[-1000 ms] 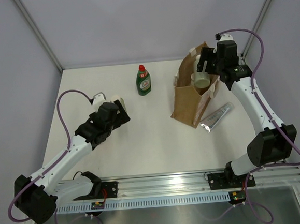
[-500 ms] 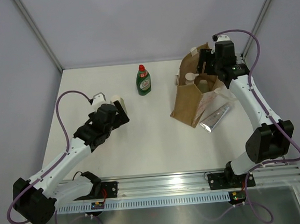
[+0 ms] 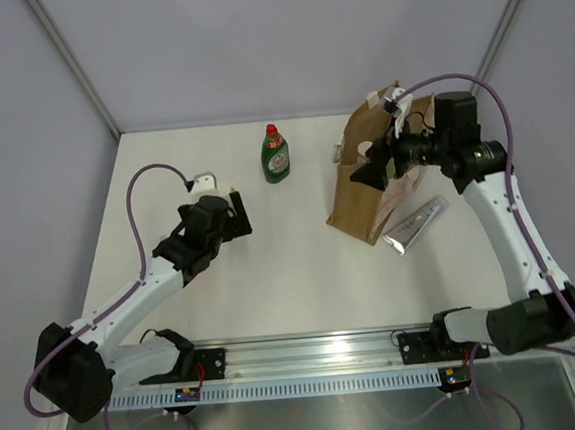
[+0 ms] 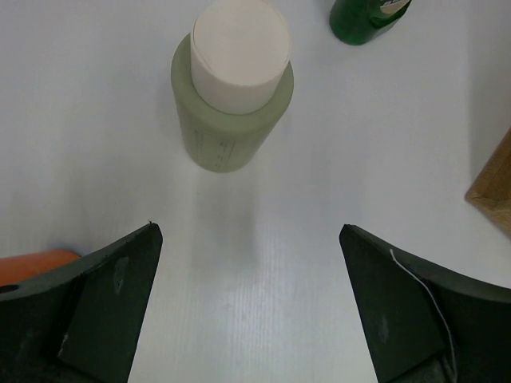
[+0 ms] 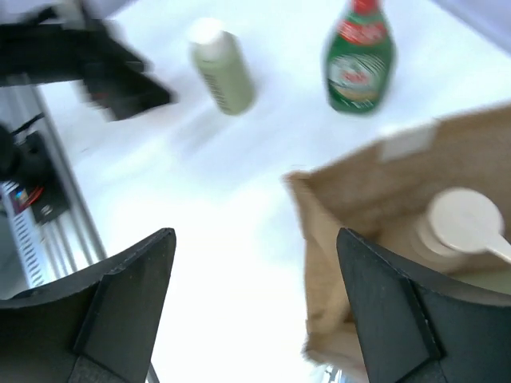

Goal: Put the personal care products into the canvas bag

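1 white-capped bottle (image 5: 459, 219) sits in the canvas bag (image 3: 358, 197); the green bottle (image 3: 275, 154), pale bottle (image 4: 233, 96), silver tube (image 3: 415, 225) and orange item (image 4: 36, 257) wait outside. left gripper (image 4: 249, 235) and right gripper (image 5: 255, 239) both gape wide, empty.

From above and behind you see the whole white desk (image 3: 301, 264). Both wrist views look down, sharing the pale green white-capped bottle (image 4: 233, 96), left close, right farther.

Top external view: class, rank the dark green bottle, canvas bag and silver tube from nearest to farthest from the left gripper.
1. Dark green bottle, back centre, closest to the left gripper.
2. Canvas bag, right of centre.
3. Silver tube, beside the bag's far right.
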